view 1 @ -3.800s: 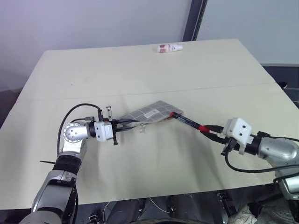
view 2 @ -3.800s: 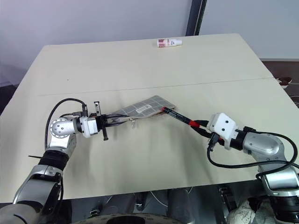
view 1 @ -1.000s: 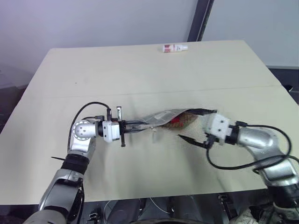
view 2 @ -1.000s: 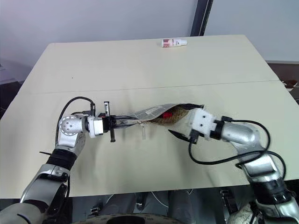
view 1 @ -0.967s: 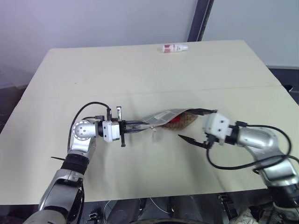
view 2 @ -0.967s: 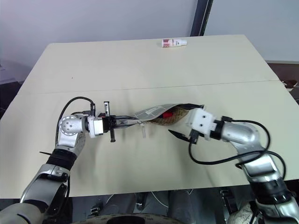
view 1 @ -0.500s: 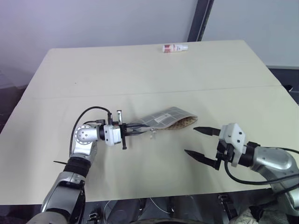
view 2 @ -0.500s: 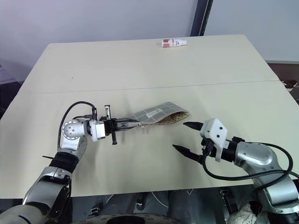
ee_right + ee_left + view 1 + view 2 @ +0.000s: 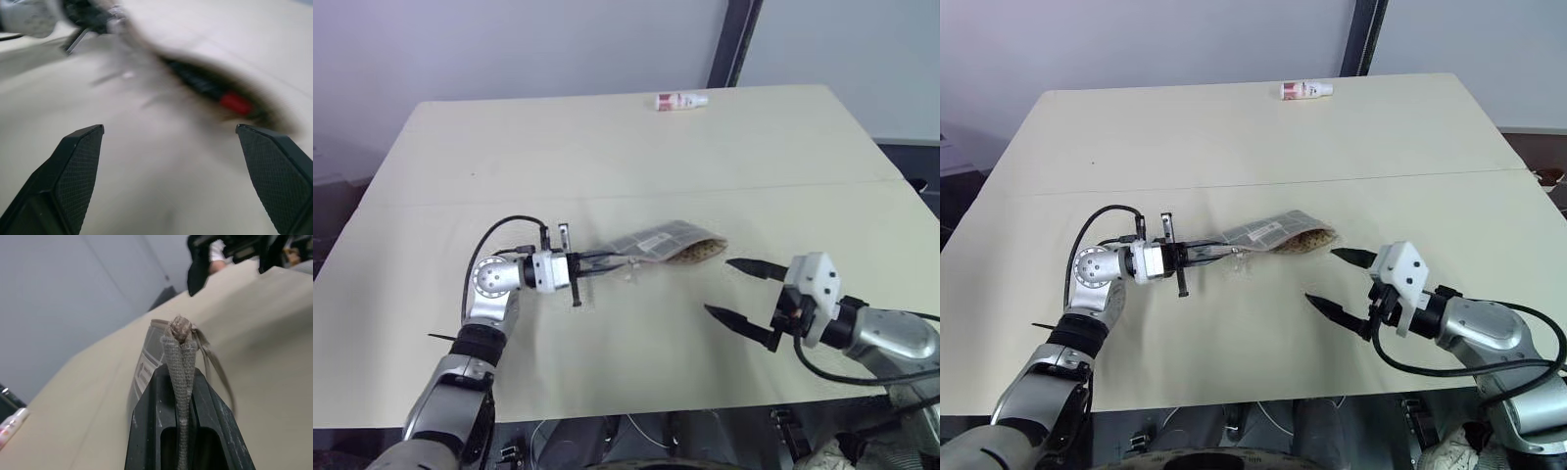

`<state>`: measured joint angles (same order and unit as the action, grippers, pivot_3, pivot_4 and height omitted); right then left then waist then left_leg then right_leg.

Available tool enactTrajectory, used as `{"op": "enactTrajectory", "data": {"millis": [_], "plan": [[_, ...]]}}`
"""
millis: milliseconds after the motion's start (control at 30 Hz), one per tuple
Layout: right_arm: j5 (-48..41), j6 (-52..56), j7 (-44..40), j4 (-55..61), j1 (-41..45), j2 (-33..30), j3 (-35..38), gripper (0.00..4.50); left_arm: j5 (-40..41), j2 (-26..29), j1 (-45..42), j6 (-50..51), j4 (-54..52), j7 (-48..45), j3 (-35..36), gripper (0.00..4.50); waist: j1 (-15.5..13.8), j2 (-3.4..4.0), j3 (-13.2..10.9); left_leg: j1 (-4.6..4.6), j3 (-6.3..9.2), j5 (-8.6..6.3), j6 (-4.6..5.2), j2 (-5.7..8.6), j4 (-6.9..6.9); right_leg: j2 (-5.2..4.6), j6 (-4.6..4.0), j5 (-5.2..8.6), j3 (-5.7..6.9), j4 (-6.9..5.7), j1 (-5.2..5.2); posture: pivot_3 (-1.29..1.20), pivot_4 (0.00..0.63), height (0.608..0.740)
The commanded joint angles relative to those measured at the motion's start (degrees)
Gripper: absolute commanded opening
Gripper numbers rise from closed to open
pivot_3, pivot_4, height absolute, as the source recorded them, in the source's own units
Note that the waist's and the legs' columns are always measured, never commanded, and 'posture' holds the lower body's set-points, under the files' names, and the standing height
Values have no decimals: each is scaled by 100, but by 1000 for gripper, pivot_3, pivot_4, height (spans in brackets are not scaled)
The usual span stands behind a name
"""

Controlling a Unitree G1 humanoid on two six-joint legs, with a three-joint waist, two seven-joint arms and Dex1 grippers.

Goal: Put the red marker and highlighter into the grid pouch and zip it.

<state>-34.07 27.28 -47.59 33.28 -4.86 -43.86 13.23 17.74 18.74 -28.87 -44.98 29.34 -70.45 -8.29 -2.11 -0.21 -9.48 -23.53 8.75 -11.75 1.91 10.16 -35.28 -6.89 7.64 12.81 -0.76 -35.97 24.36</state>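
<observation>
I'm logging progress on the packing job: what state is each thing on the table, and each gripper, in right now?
grid pouch: mouth open toward the right gripper, other end pinched and lifted.
red marker: inside the pouch, red end showing.
left gripper: jaws shut on the pouch's end.
right gripper: jaws wide open, empty, clear of the pouch.
small bottle: lying on its side at the far edge.

Red marker (image 9: 215,93) (inside gaping grid pouch (image 9: 661,242))

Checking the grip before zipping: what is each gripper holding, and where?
The left gripper pinches the grid pouch at its end edge; the right gripper is open, holding nothing.
</observation>
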Motion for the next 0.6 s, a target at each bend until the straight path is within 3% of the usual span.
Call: {"op": "enactTrajectory", "data": {"millis": [33,367,600], "plan": [[-150,-22,-269,253,-127,-256,218,4484,-42,-11,218,52,-469,48,-138,0,-10,-12,4,1,-4,-3,1,1,0,-3,0,0,-2,0,-4,0,150,740],[-112,98,-79,236,-561,-195,332,4484,-125,229,-95,-111,-1,192,131,0,-13,-18,0,3,-15,-12,7,-3,0,1,3,1,-7,7,-4,0,150,740],[-130,519,185,246,-248,18,-335,4484,-295,154,-340,-242,209,401,122,0,-11,-18,0,2,-15,-10,11,-4,1,1,13,-5,-9,6,0,0,150,740]]}}
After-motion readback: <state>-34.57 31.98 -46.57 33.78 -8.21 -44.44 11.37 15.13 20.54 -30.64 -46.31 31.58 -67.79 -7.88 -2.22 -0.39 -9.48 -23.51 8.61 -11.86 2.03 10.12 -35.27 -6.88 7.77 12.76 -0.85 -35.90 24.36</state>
